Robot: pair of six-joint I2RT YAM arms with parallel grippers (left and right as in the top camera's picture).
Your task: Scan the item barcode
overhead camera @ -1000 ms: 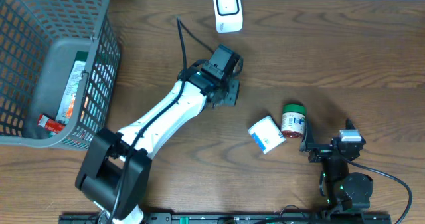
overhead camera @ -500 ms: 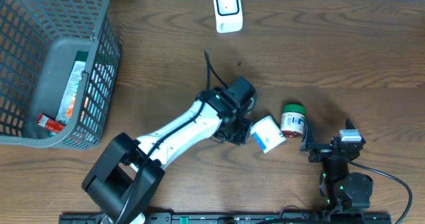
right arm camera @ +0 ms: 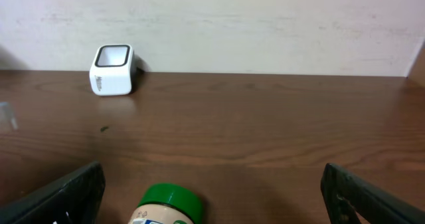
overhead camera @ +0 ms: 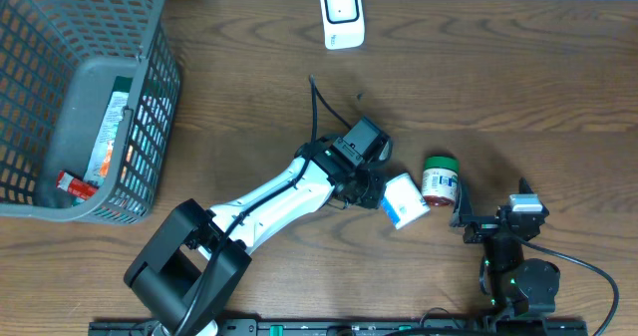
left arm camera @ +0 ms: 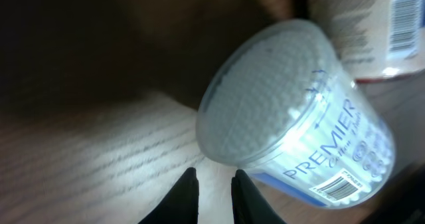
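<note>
A white plastic cup of cotton swabs [overhead camera: 402, 199] lies on its side on the wooden table, its barcode label [left arm camera: 340, 186] facing the left wrist camera. My left gripper [overhead camera: 375, 189] is right beside the cup's lid end [left arm camera: 265, 108]. Its fingertips [left arm camera: 214, 174] are almost together with only table between them, just short of the cup. A green-lidded jar [overhead camera: 439, 179] lies next to the cup. My right gripper [overhead camera: 493, 202] stands wide open near the jar [right arm camera: 169, 207], holding nothing. The white scanner [overhead camera: 341, 14] sits at the table's far edge.
A grey mesh basket [overhead camera: 159, 87] with packets inside stands at the left. From the right wrist, the scanner [right arm camera: 113, 69] shows against the pale wall. The jar's barcode [left arm camera: 403, 14] shows in the left wrist view.
My left arm has swung from the middle of the table, below the scanner, down and to the right, ending against the white cup. The right arm has stayed still.
</note>
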